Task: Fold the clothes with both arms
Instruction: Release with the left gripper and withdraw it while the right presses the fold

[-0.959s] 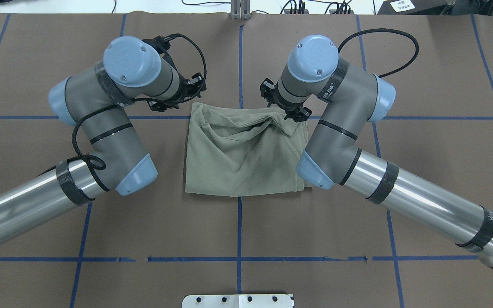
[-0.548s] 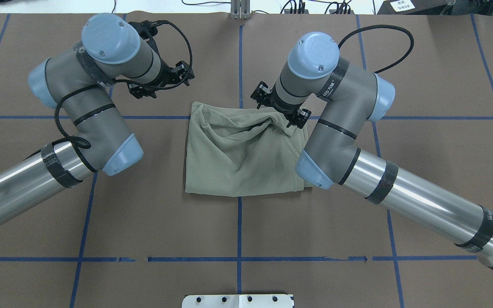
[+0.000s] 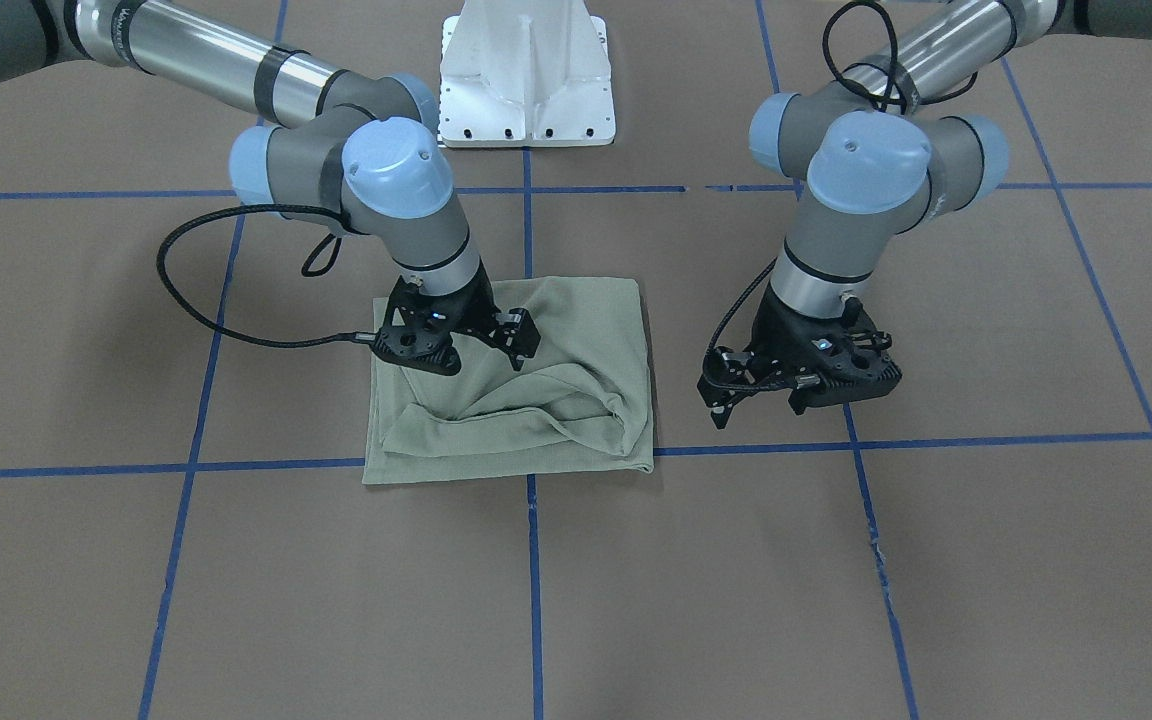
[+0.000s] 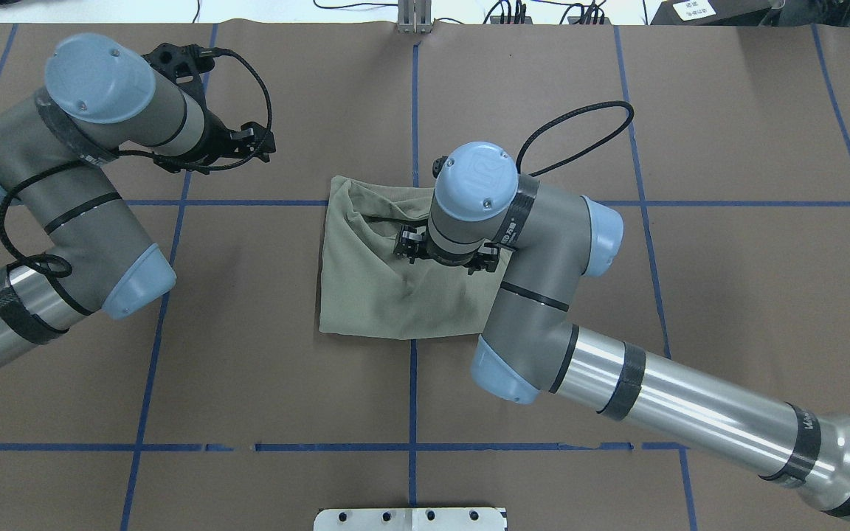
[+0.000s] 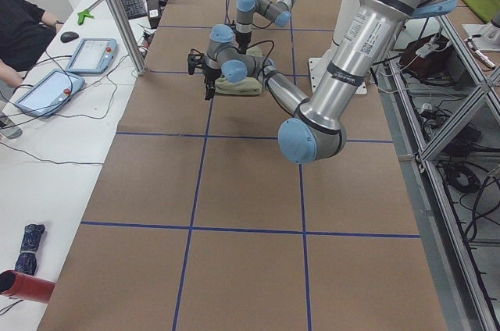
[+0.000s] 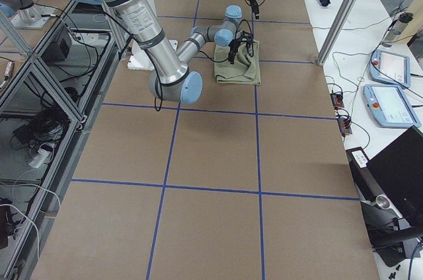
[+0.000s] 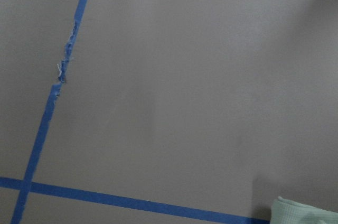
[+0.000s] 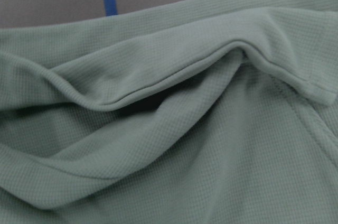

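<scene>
Table [image 4: 764,295]: brown cover, blue tape lines [image 4: 412,398] in a grid.

Right arm [image 4: 661,398]: reaches in from the near right corner, with its shoulder cut off in the overhead view. Its wrist hangs over the shirt and hides the shirt's right part from above.

Left arm [image 4: 63,206]: bent back toward the far left corner, well apart from the shirt.

Shirt [image 4: 366,287]: a folded sage-green bundle mid-table, nearer the far edge, with a raised crease along its far side. Sleeves and neck cannot be told apart.

Right gripper [image 3: 476,355]: just over the cloth. Its jaws are wide open.

Left gripper [image 3: 758,402]: above bare table, jaws apart, holding nothing.

Left wrist view: only one shirt corner, cut off at the frame edge.
</scene>
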